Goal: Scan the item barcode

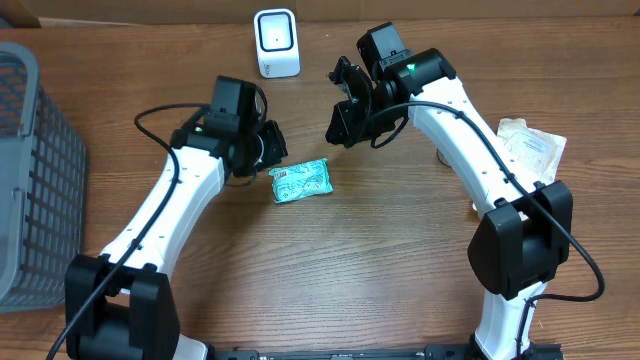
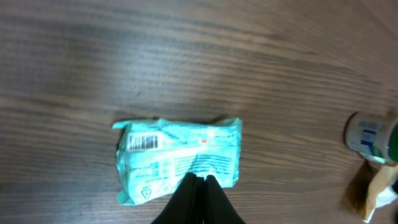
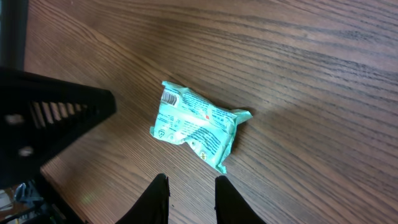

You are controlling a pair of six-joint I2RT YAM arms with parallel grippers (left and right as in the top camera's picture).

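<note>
Overhead, the teal packet point(image 1: 300, 182) lies flat near the middle of the table point(image 1: 390, 260). I see bare wood in front of it and to its right. The white scanner point(image 1: 276, 42) stands at the far edge, well apart from the packet, and the grey basket point(image 1: 30, 170) fills the left side. My left gripper point(image 1: 271, 150) sits at the packet's left end. My right gripper point(image 1: 338, 128) hangs apart, past its far right corner.

On the left wrist view, the jaws are clenched, tips meeting at the packet's near edge. I can't tell whether they pinch the film. The barcode point(image 2: 142, 143) faces up. A bottle point(image 2: 372, 137) crowds the right border.

On the right wrist view, my fingers stand parted over bare wood, grasping nothing, just short of the packet. The table edge runs close at lower left.
</note>
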